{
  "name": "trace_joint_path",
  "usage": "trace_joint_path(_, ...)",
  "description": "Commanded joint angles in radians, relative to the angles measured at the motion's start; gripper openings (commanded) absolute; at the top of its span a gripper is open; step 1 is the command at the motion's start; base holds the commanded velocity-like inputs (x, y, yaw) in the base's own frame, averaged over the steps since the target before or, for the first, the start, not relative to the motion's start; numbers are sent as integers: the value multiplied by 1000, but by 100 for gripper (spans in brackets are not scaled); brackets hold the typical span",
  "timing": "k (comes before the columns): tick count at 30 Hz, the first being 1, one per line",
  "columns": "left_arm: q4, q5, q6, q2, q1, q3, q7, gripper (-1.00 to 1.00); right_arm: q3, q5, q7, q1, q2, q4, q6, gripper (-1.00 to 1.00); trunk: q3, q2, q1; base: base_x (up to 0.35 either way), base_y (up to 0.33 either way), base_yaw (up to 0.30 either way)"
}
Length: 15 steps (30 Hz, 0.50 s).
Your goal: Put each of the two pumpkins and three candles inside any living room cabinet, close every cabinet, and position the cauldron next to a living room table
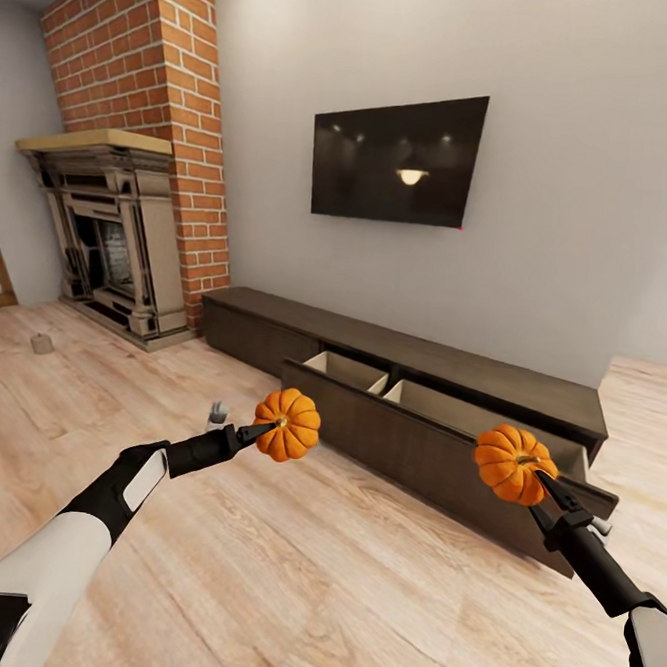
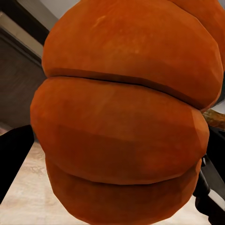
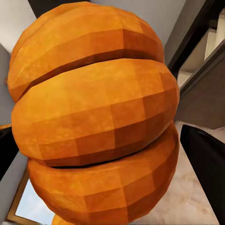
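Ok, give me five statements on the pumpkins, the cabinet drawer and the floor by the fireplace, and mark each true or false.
1. Each gripper holds a pumpkin. True: the left gripper is shut on the left pumpkin, the right gripper on the right pumpkin.
2. Every cabinet drawer is closed. False: one wide drawer stands pulled out.
3. A pumpkin already lies in the open drawer. False: the pale interior that shows holds nothing, and both pumpkins are in the jaws.
4. A small candle sits on the floor near the fireplace. True.
5. The TV stands on the cabinet. False: it hangs on the wall above.

Head view high — wrist views close-up
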Motion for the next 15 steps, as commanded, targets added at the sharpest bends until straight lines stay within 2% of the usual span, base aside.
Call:
trace_joint_path(1,0,4,7,0,-1,1,2,-100,-2,-3,2,-1,0,0,7,-100,-2,0,0,0,0,115)
trace_joint_path(15,0,2,0,-2,-1,1,2,-100,-2,-4,2,-1,6,0,6,-100,-16,0,0,1,0,109)
